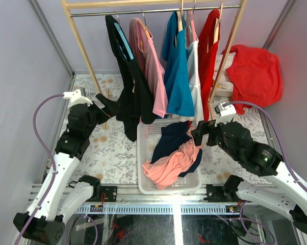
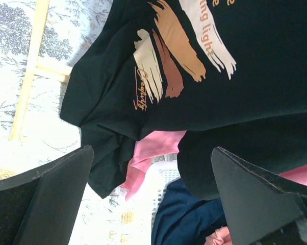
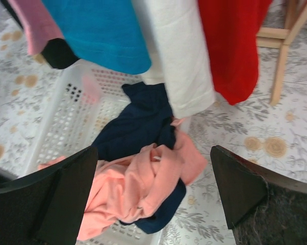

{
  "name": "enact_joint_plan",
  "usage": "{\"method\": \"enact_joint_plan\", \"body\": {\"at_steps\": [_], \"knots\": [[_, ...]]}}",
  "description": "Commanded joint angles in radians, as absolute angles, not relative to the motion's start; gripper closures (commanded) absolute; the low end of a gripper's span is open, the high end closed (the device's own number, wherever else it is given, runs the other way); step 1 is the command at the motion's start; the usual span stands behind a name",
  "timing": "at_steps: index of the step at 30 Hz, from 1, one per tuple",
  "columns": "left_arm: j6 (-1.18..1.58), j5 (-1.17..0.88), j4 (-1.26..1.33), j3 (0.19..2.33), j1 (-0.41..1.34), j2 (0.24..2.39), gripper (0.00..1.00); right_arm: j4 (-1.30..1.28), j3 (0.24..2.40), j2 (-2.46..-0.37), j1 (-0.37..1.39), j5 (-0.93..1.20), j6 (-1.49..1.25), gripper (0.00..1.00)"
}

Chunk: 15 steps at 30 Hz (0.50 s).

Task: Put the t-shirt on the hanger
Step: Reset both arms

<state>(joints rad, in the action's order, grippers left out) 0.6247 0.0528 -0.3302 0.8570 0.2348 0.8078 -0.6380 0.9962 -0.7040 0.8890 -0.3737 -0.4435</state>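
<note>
The black t-shirt [image 1: 129,97] hangs from the rail at the left end of the wooden rack, on the light blue hanger [image 1: 124,43] that shows in its neck opening. Its tan and orange print fills the top of the left wrist view [image 2: 174,51]. My left gripper [image 1: 108,106] is open and empty just left of the shirt's lower part, apart from it [image 2: 151,204]. My right gripper [image 1: 198,131] is open and empty at the right of the basket, above the clothes in it [image 3: 153,199].
A white basket [image 1: 142,153] below the rack holds a dark navy garment [image 1: 170,139] and a pink t-shirt [image 1: 171,163]. Pink, blue, white and red tops [image 1: 180,66] hang along the rail. A red cloth [image 1: 255,71] lies at the back right. A rack leg [image 3: 283,56] stands near the right gripper.
</note>
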Motion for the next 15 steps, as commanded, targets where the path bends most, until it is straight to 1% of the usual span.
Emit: {"method": "enact_joint_plan", "body": {"at_steps": [1, 7, 15], "knots": [[0.632, 0.006, -0.24, 0.837, 0.236, 0.8, 0.0, -0.617, 1.005, -0.719, 0.884, -0.556, -0.398, 0.01], [0.624, -0.044, -0.231, 0.821, 0.236, 0.808, 0.0, -0.583, 0.997, -0.753, 0.884, -0.567, -0.413, 0.01], [0.603, -0.043, -0.271, 0.798, 0.236, 0.766, 0.0, -0.556, 0.982, -0.779, 0.885, -0.571, -0.419, 0.01]]}}
